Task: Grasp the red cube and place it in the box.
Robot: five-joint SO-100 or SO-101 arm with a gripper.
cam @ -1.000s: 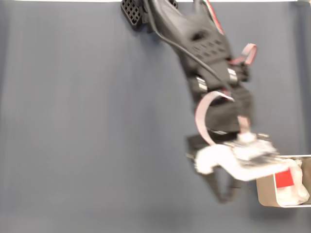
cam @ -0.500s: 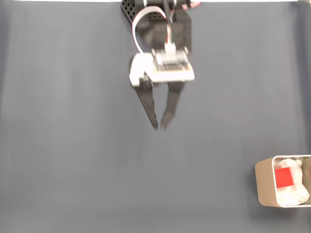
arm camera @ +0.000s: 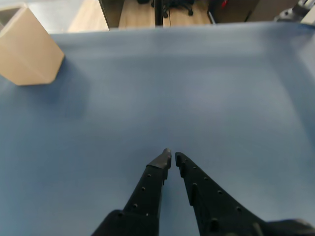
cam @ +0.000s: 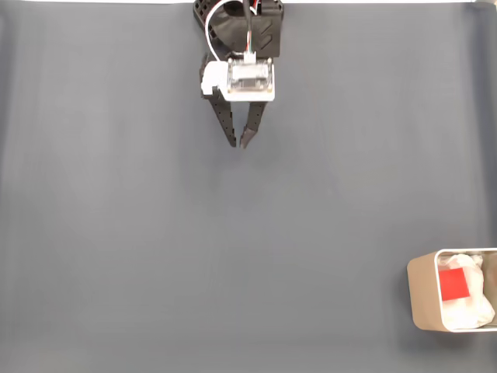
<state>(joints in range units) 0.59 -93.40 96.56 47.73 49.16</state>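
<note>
The red cube (cam: 453, 284) lies inside the box (cam: 424, 291) on white padding, at the lower right edge of the fixed view. The box's beige outer wall (arm camera: 25, 49) also shows at the upper left of the wrist view. My gripper (cam: 238, 143) hangs near the top centre of the fixed view, far from the box, with its black fingers nearly touching and nothing between them. In the wrist view the gripper (arm camera: 172, 158) points at bare blue-grey cloth, its tips almost closed.
The dark blue-grey cloth (cam: 155, 249) covers the whole table. The arm's base (cam: 233, 15) sits at the top edge of the fixed view. Beyond the cloth's far edge in the wrist view are a wooden floor (arm camera: 142, 12) and chair legs.
The arm swung away from the box at lower right, back up to the top centre, and drew in toward its base. The cube stays in the box. The fingers are as close together as before.
</note>
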